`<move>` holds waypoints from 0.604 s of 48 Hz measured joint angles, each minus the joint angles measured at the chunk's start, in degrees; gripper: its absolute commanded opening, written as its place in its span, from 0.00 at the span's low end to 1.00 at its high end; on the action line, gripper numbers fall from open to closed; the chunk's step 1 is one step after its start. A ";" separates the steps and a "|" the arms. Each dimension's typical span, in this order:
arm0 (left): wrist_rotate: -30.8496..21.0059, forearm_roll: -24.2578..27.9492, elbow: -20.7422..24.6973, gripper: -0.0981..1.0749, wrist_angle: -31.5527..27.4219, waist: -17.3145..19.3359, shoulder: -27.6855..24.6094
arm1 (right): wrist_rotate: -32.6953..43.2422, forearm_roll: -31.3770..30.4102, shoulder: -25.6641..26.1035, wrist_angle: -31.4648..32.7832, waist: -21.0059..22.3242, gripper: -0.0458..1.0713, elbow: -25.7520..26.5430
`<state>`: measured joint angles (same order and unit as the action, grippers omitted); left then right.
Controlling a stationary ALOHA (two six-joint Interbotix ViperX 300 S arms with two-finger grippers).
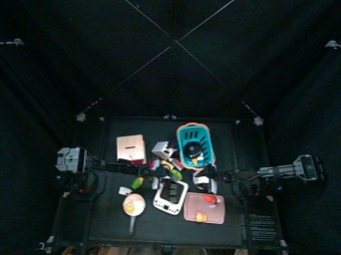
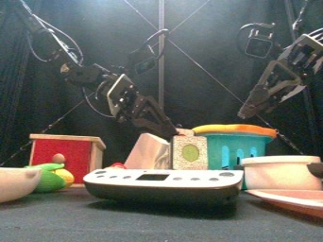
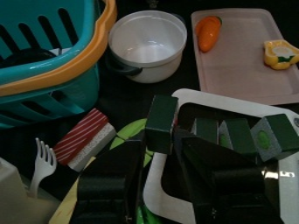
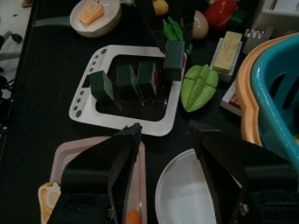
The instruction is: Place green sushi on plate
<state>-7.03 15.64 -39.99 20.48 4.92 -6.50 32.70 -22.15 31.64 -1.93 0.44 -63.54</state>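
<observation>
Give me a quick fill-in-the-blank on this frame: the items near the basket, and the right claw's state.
1. The carrot lies on the ____ tray.
2. The white bowl sits between that tray and the teal ____ with the orange rim.
3. The right claw hangs over the table with its jaws ____, holding nothing.
Missing words: pink; basket; open.

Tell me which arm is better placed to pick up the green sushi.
Left. Its open tool hangs low right over the green sushi beside the white scale; the right tool sits farther off, above the pink tray and white bowl.
</observation>
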 measured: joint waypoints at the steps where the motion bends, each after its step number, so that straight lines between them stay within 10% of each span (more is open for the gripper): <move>1: 0.00 0.00 0.00 0.68 0.09 0.00 0.09 | 0.00 0.00 0.00 0.00 0.00 0.79 0.00; 29: -0.18 -0.35 5.98 0.68 4.83 -4.48 -3.25 | 0.09 0.26 0.09 1.23 0.00 0.79 -0.18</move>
<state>-7.21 15.29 -34.01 25.31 0.44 -9.76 32.78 -21.88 31.73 -0.70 0.44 -63.72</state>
